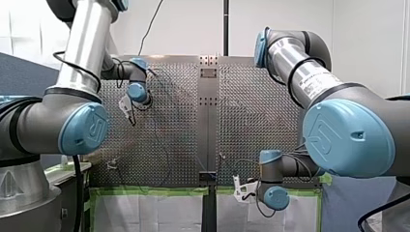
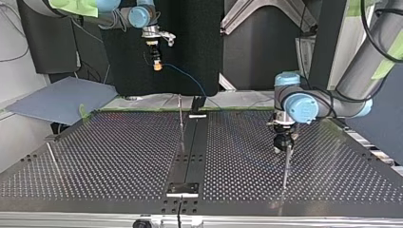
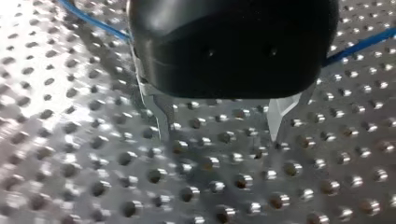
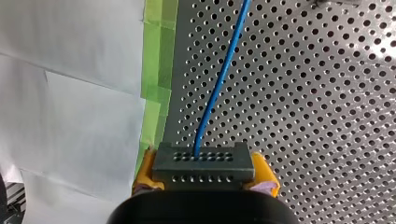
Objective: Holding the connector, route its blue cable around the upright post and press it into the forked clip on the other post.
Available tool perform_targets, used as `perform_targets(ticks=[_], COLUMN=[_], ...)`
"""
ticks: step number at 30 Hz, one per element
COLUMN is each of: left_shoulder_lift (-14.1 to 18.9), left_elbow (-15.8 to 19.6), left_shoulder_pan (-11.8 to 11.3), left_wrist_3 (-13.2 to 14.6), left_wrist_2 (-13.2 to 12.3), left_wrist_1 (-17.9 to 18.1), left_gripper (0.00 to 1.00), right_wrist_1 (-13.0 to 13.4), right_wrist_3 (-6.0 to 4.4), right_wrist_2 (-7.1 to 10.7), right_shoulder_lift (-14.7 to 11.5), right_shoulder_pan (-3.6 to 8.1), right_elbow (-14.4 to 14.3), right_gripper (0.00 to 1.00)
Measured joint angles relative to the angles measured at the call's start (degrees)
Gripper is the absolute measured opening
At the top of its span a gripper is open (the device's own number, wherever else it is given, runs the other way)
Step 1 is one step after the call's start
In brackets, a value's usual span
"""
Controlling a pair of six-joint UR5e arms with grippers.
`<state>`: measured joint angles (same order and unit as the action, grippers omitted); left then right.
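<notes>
Perforated steel worktop [image 2: 119, 156]; my right end effector [image 4: 205, 175] clamps dark grey connector [image 4: 204, 161], left end effector [image 3: 219, 135] wide, empty; I should route thin blue cable [image 4: 218, 86] taut.

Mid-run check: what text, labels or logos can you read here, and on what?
Nothing reads as words.
Label on my right arm's tube: print too blurred to read.
Embossed logo on my left arm's joint cap: letters not legible.
My right arm's joint cap: likewise.
Top and wrist views: none.

table [image 4: 303, 93]: perforated shiny metal | connector [image 4: 203, 163]: matt grey plastic | cable [image 4: 219, 84]: smooth blue
</notes>
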<state>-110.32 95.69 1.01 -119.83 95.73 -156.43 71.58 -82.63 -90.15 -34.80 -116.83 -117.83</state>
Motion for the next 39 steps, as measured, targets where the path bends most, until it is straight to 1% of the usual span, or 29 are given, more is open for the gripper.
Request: perform_targets(ticks=[2, 4, 6, 13, 21, 24, 30, 33, 39], left_shoulder_lift=[-0.33, -0.47, -0.51, -0.53, -0.54, -0.54, -0.54, -0.54, -0.54], left_elbow=[0.00, 0.00, 0.00, 0.00, 0.24, 0.95, 3.31, 3.94, 4.63], left_shoulder_pan=[0.09, 0.21, 0.28, 0.30, -0.04, -0.29, -1.07, -1.33, -1.62], left_wrist_3=[-1.09, -2.26, -3.28, -7.22, -11.29, -12.69, -15.44, -16.55, -19.56], left_wrist_2=[-0.79, -0.91, -0.49, 2.59, 3.26, 2.82, 0.46, -0.50, -0.82], left_wrist_1=[-0.09, -0.51, -1.02, -3.10, -3.56, -3.03, -0.66, 0.46, 2.97], left_gripper=[0.98, 0.98, 0.98, 0.98, 0.98, 0.98, 0.98, 0.98, 0.98], right_wrist_1=[0.01, 0.00, -0.03, -0.18, -0.28, -0.28, -0.29, -0.29, -0.30], right_wrist_3=[0.00, 0.03, 0.05, 0.22, 0.26, 0.26, 0.26, 0.26, 0.29], right_wrist_2=[-0.01, -0.02, -0.02, -0.01, 0.04, 0.05, 0.03, 0.05, 0.06], right_shoulder_lift=[-0.01, -0.02, -0.02, -0.01, -0.02, -0.01, -0.03, -0.03, -0.02], right_shoulder_pan=[0.00, 0.01, 0.00, -0.07, -0.16, -0.18, -0.26, -0.31, -0.37], right_elbow=[0.00, 0.00, 0.00, -0.01, -0.02, -0.01, -0.01, -0.01, -0.01], right_gripper=[0.00, 0.00, 0.00, 0.00, 0.00, 0.00, 0.00, 0.00, 0.00])
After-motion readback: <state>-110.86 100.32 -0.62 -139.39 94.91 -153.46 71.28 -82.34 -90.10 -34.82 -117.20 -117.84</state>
